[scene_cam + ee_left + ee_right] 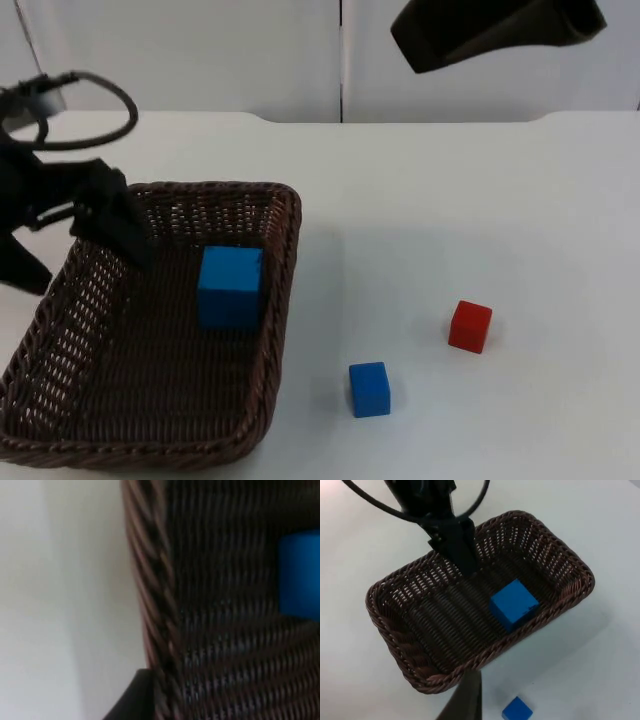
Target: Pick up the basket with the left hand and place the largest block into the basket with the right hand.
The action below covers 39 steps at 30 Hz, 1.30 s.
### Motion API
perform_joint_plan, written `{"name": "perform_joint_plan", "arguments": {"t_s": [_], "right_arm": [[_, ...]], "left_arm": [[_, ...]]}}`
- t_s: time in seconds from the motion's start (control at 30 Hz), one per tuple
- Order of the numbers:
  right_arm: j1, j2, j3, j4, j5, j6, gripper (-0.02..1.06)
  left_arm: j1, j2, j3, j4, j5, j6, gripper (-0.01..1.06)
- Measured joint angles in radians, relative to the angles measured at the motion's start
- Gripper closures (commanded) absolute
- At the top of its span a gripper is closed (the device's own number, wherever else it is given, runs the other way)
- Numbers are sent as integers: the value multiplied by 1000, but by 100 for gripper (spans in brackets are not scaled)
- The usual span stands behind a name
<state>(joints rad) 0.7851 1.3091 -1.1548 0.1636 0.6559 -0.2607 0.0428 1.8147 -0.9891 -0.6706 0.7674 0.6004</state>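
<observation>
On the white table [480, 200] sits a brown basket [60, 440] with the big blue block [230, 287] inside it.
From the top view, the left gripper [105, 225] is at the basket's left rim, with one finger inside the basket and one outside, open around the rim. The right gripper [495, 35] hangs high up by the grey wall [200, 50]; I cannot tell if its fingers are apart. A small blue block [369, 389] and a small red block [470, 326] lie on the table beside the basket, apart from each other. From the left wrist view, the woven rim [150, 580] is very close, and the big blue block [299, 575] lies past it. From the right wrist view, the basket [410, 665] is seen from above with the big blue block [514, 604] near one long wall, the left gripper [457, 550] straddling the other long wall, and the small blue block [517, 710] outside on the table.
</observation>
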Motion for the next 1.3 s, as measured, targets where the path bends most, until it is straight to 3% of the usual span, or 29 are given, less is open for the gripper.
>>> {"name": "perform_joint_plan", "arguments": {"t_s": [0.4, 1.3], "right_arm": [[0, 0, 0, 0, -34, 0, 18], [0, -8, 8, 0, -14, 22, 18]], "left_arm": [[0, -225, 6, 90, 39, -95, 0], [0, -863, 141, 161, 40, -104, 0]]}}
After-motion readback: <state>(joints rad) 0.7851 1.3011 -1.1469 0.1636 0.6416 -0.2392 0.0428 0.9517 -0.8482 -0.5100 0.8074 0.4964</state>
